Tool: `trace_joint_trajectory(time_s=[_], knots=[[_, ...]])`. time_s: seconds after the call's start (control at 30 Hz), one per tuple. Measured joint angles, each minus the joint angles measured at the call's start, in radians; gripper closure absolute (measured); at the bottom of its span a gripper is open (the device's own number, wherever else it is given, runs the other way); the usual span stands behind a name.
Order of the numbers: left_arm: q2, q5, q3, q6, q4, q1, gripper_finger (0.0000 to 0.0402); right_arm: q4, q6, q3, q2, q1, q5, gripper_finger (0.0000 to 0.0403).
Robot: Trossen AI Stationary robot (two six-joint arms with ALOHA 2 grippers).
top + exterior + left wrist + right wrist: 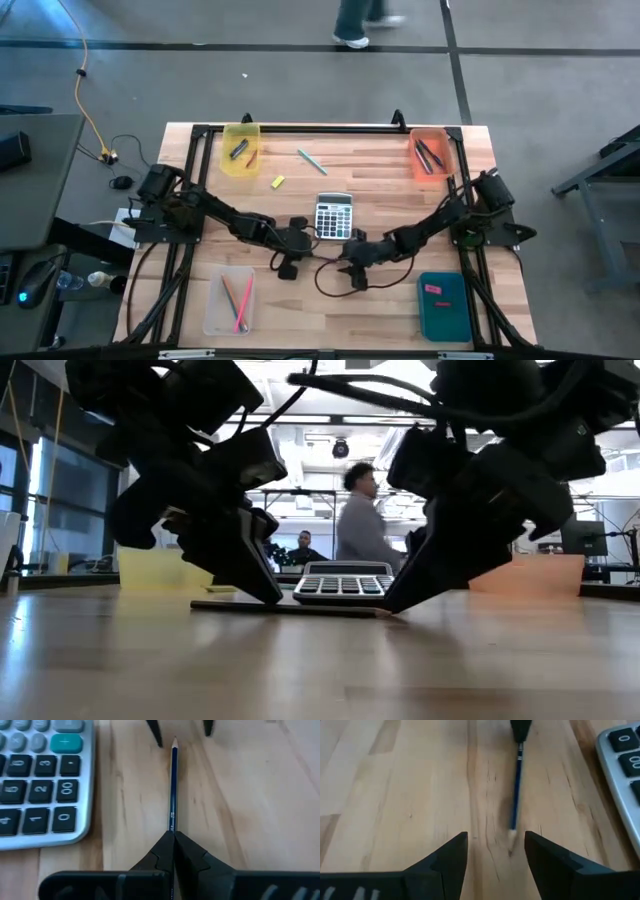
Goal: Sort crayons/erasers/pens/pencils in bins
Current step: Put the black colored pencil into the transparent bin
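A blue pencil (173, 785) lies along the table just near of the grey calculator (333, 215). My left gripper (173, 834) is shut on it nearer its middle. The sharpened tip (511, 834) points toward my right gripper (496, 840), which is open; its two fingertips stand on either side of the tip without touching it. A green pencil (312, 161) and a yellow eraser (278, 181) lie on the table behind the calculator. My left gripper pinches the pencil nearer its middle between its two fingertips. The fingers come low and slanting from the table's left, along the pencil's length. The pencil sticks out level in front of them, at or just above the table; I cannot tell whether it rests there.
The yellow bin (241, 150) stands far left and the orange bin (431, 155), with dark pens, far right. The clear bin (229, 300), with pencils, stands near left and the teal bin (444, 305), with a pink eraser, near right. People are in the room beyond.
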Motion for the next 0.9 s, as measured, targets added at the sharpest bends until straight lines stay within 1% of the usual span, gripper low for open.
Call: trace_joint_trajectory(time_s=[0.13, 0.23, 0.5, 0.6, 0.7, 0.9], knots=[[0.001, -0.048, -0.001, -0.001, 0.011, 0.0, 0.0401, -0.052, -0.022, 0.029, 0.011, 0.012, 0.041, 0.0219], [0.002, -0.067, -0.001, 0.0, 0.024, 0.001, 0.0401, -0.09, -0.027, 0.041, 0.012, 0.022, 0.078, 0.0237], [-0.01, -0.102, -0.001, 0.002, 0.037, -0.016, 0.0401, -0.115, -0.027, 0.039, 0.012, 0.02, 0.117, 0.0328], [-0.04, -0.113, 0.0, 0.002, 0.037, -0.025, 0.0401, -0.119, -0.027, 0.038, 0.012, 0.02, 0.119, 0.0355], [-0.088, -0.125, -0.001, 0.001, -0.002, -0.038, 0.0401, -0.128, -0.026, 0.038, 0.012, 0.02, 0.127, 0.0373], [-0.228, -0.173, 0.0, -0.007, -0.169, -0.077, 0.0401, -0.139, -0.023, 0.038, 0.012, 0.02, 0.126, 0.0388]])
